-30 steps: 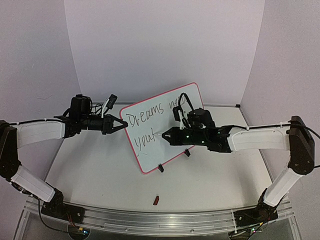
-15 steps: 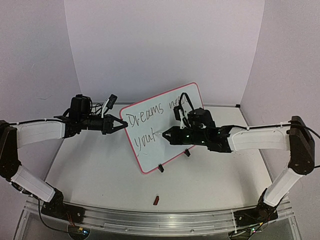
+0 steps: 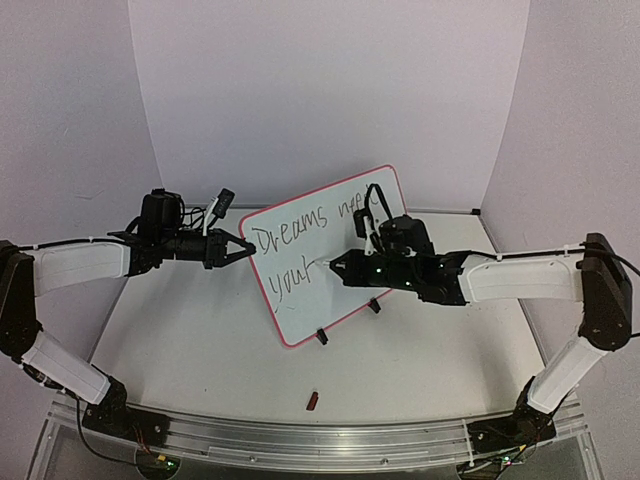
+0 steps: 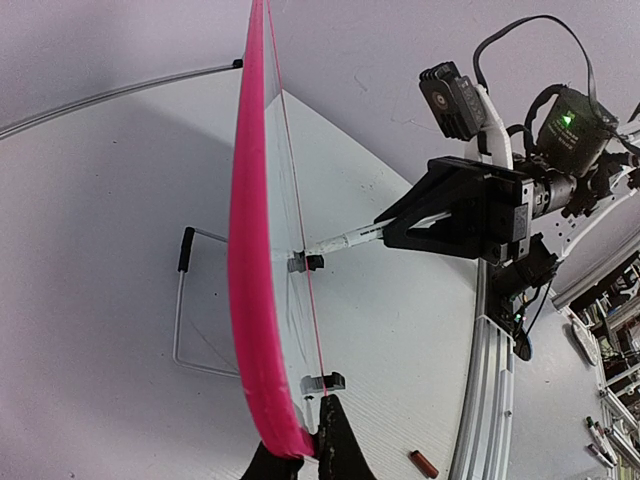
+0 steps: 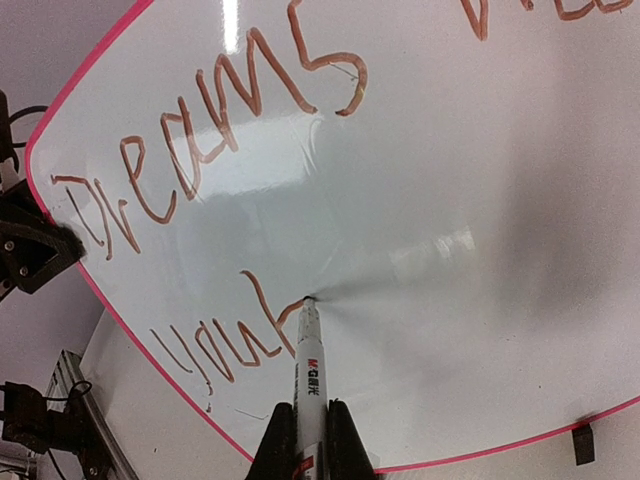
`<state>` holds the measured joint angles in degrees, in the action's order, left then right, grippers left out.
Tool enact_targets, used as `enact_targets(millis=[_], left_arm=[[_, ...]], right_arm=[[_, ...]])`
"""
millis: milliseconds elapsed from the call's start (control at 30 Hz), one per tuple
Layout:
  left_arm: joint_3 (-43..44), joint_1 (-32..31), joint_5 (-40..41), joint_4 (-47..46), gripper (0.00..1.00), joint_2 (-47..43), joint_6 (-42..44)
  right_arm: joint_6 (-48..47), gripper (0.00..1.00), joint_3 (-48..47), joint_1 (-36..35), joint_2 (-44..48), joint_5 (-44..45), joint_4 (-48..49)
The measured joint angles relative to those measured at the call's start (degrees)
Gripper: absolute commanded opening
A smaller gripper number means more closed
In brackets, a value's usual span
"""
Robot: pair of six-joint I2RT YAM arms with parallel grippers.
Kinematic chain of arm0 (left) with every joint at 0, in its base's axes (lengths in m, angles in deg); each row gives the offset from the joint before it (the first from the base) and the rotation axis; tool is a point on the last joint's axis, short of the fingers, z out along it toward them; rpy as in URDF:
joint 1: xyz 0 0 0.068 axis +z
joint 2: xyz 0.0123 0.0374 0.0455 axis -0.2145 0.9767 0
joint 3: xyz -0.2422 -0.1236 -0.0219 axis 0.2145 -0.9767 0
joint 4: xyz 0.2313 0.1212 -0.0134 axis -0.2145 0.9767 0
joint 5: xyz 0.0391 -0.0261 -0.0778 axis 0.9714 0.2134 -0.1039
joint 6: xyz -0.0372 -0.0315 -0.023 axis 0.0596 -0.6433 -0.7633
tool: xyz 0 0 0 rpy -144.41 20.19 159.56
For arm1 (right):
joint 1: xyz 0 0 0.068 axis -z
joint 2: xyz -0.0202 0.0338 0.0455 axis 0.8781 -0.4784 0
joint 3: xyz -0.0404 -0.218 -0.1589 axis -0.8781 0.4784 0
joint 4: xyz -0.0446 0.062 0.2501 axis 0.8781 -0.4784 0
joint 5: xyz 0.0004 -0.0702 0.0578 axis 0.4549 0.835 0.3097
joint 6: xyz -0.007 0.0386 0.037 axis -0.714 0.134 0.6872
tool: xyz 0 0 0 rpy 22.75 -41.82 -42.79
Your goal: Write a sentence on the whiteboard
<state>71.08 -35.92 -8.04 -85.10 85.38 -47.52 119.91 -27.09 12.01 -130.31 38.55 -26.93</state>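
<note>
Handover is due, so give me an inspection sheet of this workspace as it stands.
Surface: white table, matt.
Job's things: whiteboard upright on black clip feet, handwriting on it, "Dreams" legible; marker tip touching the board.
Clutter: small red piece lying near the front rail.
End effectors: left end effector shut on the whiteboard's pink edge; right end effector shut on the marker.
Cables: black cable looping above the right wrist.
Surroundings: plain pale walls on three sides.
</note>
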Motion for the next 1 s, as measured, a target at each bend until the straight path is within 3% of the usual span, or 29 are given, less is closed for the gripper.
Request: enact_targets(millis=[500,1000], left_arm=[[0.0,-0.1,0.0,0.0,0.00,0.0,0.0],[0.0,-0.2,0.0,0.0,0.00,-0.1,0.1]], right_arm=[[-1.5,0.00,2.6,2.3,9.3,-2.7,0.2],[-1.6,0.00,4.5,8.0,7.8,-12.1,1.9]])
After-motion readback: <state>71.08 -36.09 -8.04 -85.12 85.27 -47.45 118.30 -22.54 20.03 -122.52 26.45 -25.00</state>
